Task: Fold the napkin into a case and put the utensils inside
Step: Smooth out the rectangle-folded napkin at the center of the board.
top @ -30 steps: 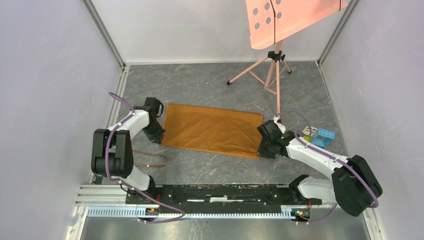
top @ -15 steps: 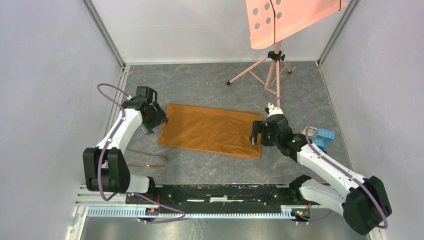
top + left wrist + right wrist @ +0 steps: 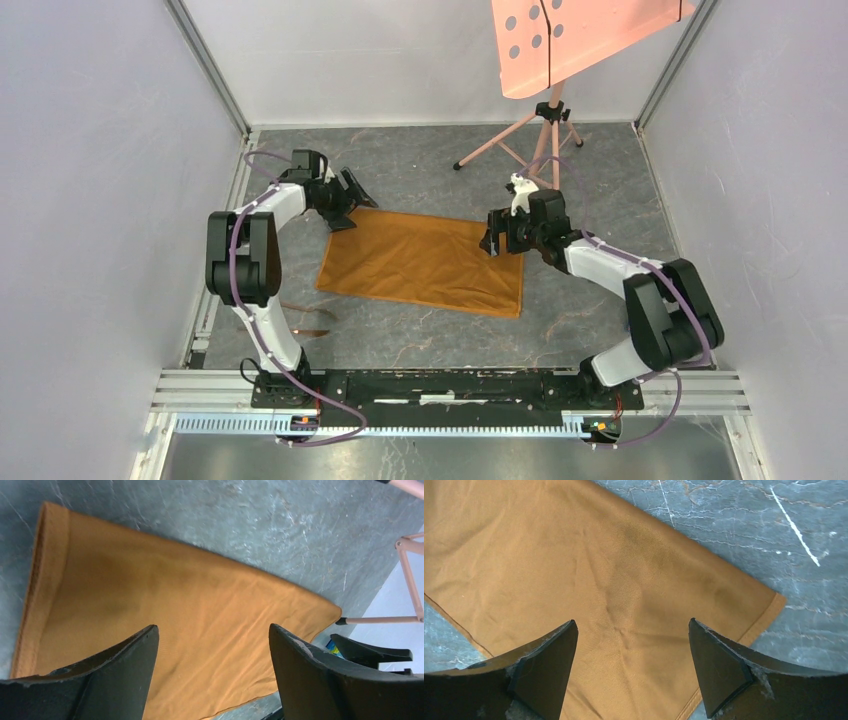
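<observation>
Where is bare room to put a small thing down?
Free: the strip between the orange-brown cloth napkin and the black base rail; the far floor left of the pink tripod. Crowded: the napkin's far corners, by the left gripper and right gripper; around the thin copper utensils.

**A:** How does the napkin (image 3: 425, 262) lie?

**B:** It's spread flat on the table (image 3: 420, 175), a plain orange-brown rectangle. Its long side runs left to right, and the right end sits a little nearer than the left. There are faint wrinkles and a stitched hem along the short edges.

**A:** And the utensils (image 3: 310, 331)?

**B:** A few thin copper-brown pieces lying flat on the table, just off the napkin's near-left corner and not touching the cloth. They're too small to tell what kind.
</observation>
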Controlling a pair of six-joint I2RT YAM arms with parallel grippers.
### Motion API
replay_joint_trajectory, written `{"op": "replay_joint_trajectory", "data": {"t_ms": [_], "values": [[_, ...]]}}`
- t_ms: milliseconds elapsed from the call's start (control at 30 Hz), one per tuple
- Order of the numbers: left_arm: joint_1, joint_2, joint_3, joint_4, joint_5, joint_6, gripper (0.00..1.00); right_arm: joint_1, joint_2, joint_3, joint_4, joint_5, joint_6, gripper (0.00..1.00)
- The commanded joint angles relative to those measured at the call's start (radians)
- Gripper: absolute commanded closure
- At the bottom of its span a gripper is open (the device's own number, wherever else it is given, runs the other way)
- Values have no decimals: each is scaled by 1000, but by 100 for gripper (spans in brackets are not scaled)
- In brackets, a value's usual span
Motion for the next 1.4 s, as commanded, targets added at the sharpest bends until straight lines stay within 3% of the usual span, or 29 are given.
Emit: {"op": "replay_joint_trajectory", "data": {"t_ms": [0,300,533,700,1067,1200,1367], "values": [[39,52,48,96,64,-23,14,-21,76,29,155,-71,-52,13],[81,118,90,46,-45,52,13,-58,154,20,144,2,-102,14],[81,38,104,60,14,11,10,-59,89,50,138,-81,-54,13],[83,94,150,53,15,4,9,-58,148,81,166,-113,-12,13],[128,212,199,21,-46,50,9,-84,242,86,137,40,-100,14],[128,180,208,-12,-102,98,8,-83,213,126,76,83,-147,14],[122,81,201,-21,-88,109,8,-62,147,168,41,29,-127,13]]}}
